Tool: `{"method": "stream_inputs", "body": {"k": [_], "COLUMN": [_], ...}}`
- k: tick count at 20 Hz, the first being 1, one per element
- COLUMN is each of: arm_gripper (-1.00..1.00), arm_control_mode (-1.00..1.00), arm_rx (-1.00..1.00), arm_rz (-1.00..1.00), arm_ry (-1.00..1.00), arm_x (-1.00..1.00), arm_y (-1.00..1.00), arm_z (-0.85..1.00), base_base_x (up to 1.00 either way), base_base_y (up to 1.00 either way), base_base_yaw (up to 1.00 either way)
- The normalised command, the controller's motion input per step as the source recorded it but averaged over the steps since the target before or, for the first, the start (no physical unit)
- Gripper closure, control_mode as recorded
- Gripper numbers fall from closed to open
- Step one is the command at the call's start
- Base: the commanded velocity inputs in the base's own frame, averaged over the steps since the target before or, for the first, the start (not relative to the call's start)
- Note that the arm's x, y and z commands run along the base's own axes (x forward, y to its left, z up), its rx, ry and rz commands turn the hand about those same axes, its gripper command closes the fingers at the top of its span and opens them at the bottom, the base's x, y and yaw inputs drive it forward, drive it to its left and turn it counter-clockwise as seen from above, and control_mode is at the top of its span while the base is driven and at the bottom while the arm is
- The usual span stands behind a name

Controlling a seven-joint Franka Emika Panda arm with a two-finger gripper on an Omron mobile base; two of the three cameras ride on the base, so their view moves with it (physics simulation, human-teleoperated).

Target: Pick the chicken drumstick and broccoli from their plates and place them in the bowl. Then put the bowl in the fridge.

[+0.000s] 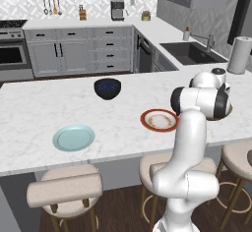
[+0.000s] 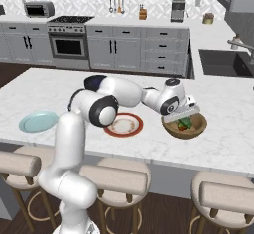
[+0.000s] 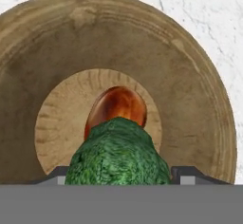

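The wooden bowl (image 3: 199, 76) stands on the island counter, right of the red-rimmed plate (image 2: 124, 125). On its floor lies the orange-brown chicken drumstick (image 3: 118, 105). My gripper (image 3: 122, 174) hangs just above the bowl (image 2: 197, 129), shut on the dark-green broccoli (image 3: 118, 152), whose lumpy head spans the gap between the two fingertips and covers the near end of the drumstick. In the right base view the broccoli (image 2: 185, 123) shows under the hand (image 2: 184, 116), inside the bowl's rim. Both plates are bare: the red-rimmed one (image 1: 159, 120) and the pale blue-green one (image 1: 74, 137). The fridge is out of view.
A dark navy bowl (image 1: 107, 88) sits further back on the island. Padded stools (image 1: 66, 189) line the near edge. A sink (image 1: 192, 51) and a paper towel roll (image 1: 239, 54) are on the right-hand counter. The stove (image 2: 69, 42) is at the back wall.
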Motion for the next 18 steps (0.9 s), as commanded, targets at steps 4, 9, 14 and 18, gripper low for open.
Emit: {"method": "stream_inputs", "body": {"k": [4, 9, 14, 18], "arm_gripper": [-1.00, -1.00, -1.00, -1.00], "arm_control_mode": [-1.00, -1.00, -1.00, -1.00], "arm_rx": [0.00, 0.00, 0.00, 0.00], "arm_rz": [0.00, 0.00, 0.00, 0.00], "arm_ry": [0.00, 0.00, 0.00, 0.00], "arm_x": [0.27, 0.15, -0.11, -0.26], "arm_y": [-0.04, -0.01, -0.02, 0.00], "arm_z": [-0.01, -0.01, 0.00, 0.00], "base_base_x": [0.00, 0.00, 0.00, 0.00], "base_base_y": [0.00, 0.00, 0.00, 0.00], "base_base_yaw": [0.00, 0.00, 0.00, 0.00]}}
